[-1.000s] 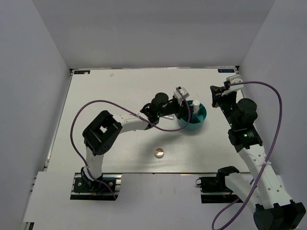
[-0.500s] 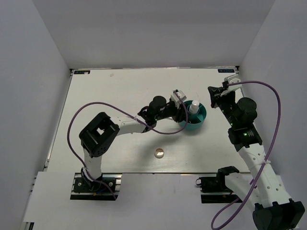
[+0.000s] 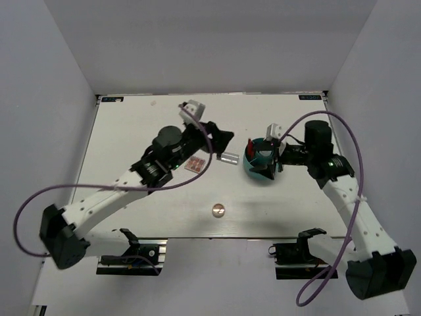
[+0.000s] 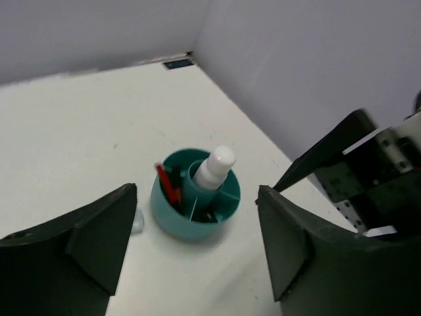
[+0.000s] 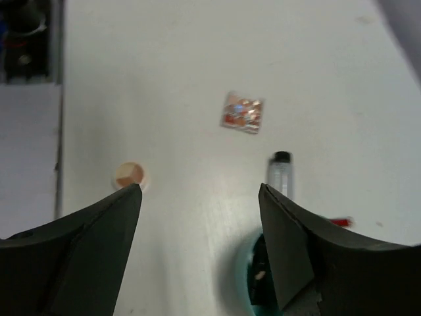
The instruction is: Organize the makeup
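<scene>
- Makeup lay in two groups: some pieces stood in the teal container (image 3: 258,176) right of the middle of the table (image 3: 125,131), and three lay loose on the white top to its left and nearer the arm bases.
- Pale walls (image 3: 66,99) closed in the table on the left, far and right sides. Every loose piece sat well inside the edges, with bare tabletop between them.
- Left gripper (image 3: 220,141) hung near the tube, on its far side, its fingers (image 4: 99,243) spread wide with nothing between them.
- Right gripper (image 3: 266,166) hung over the container, also spread wide and holding nothing.
- White bottle (image 4: 214,168) stood upright in the container's centre compartment, long axis vertical, rounded cap up.
- Palette (image 3: 195,163), square and pinkish with small coloured pans, lay flat and slightly askew to the table edges, just left of the tube.
- Tube (image 3: 229,158), clear with a black cap, lay on its side between palette and container, touching neither. Its long axis ran left to right, cap end toward the palette.
- Compact (image 3: 218,210), round and pinkish, lay flat and alone nearer the arm bases, well apart from the rest.
- Red pencil (image 4: 168,184) leaned in an outer compartment; the dark pieces beside it were too small to tell.
</scene>
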You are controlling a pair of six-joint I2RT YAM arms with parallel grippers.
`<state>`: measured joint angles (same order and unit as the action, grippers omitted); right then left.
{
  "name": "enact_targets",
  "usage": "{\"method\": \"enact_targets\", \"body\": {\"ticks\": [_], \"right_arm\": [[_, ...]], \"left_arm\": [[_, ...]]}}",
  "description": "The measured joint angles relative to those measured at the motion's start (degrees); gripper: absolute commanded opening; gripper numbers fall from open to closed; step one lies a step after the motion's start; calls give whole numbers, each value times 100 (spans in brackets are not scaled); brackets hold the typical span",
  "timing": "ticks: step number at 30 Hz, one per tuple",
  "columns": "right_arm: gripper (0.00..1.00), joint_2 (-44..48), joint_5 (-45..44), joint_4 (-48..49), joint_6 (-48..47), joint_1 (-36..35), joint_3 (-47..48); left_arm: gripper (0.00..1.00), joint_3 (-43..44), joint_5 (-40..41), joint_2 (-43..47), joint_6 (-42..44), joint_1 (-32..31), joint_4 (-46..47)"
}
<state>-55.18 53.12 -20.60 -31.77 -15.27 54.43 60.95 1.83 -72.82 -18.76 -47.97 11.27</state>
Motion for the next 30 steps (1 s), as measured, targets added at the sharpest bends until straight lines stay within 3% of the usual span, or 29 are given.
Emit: {"method": "enact_targets", "body": {"ticks": [3, 9, 19, 30], "right_arm": [[79, -669, 341, -1137, -1082, -240, 210], [82, -1401, -437, -2124, -2092, -1482, 212], [86, -2479, -2385, -2120, -2234, -3495, 219], [84, -3499, -3768, -1644, -1751, -4266, 782]], "left_arm": [[88, -345, 581, 839, -525, 17, -1029], [89, -997, 1207, 1668, -1738, 22, -2920], [90, -1521, 2179, 3237, -3373, 22, -4933], [90, -1537, 2610, 3858, -4435, 22, -6533]]}}
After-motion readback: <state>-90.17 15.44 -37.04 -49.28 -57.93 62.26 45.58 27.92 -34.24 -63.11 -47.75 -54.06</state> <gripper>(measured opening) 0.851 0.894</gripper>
